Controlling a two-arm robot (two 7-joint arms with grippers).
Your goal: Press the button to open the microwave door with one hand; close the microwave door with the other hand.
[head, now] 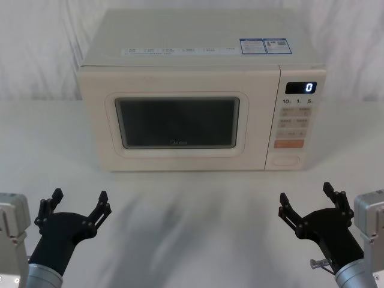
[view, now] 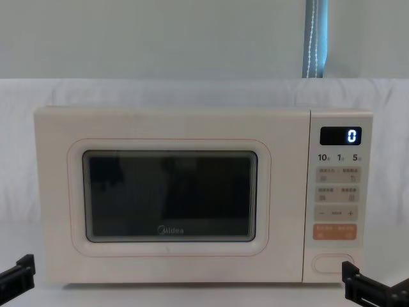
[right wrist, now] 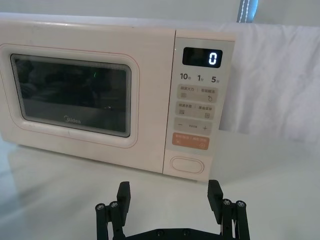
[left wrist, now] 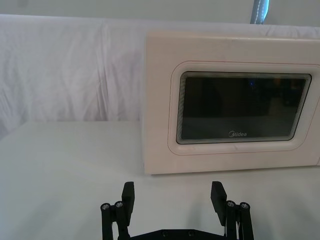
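We lose the microwave door at the left wrist view's edge | small cream key labels too fine for us to read | chest view crops the right gripper to fingertips

The cream microwave door sits shut, its dark window bearing the "Midea" logo. At 3 o'clock of it, the display reads 0. At 6 o'clock of the display, under the orange key, lies the button.
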